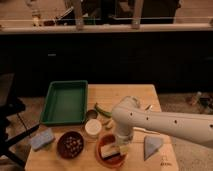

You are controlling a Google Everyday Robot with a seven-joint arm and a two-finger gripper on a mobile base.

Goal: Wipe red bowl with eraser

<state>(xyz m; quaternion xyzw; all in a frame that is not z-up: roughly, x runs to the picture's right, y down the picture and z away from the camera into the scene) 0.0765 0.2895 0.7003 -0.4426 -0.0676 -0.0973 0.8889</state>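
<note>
The red bowl [102,158] sits near the front edge of the wooden table [135,95], right of the dark brown bowl [70,145]. The eraser [107,150], a pale block with a darker base, lies inside the red bowl. My gripper [120,146] hangs from the white arm [160,122] and reaches down into the bowl, at the eraser's right end. The arm hides the bowl's right rim.
A green tray [65,101] stands at the back left. A light blue sponge [42,139] lies at the front left. A white round cup [92,128] stands behind the red bowl, with a green item [101,110] beyond it. A grey-blue triangular cloth [151,145] lies at the right.
</note>
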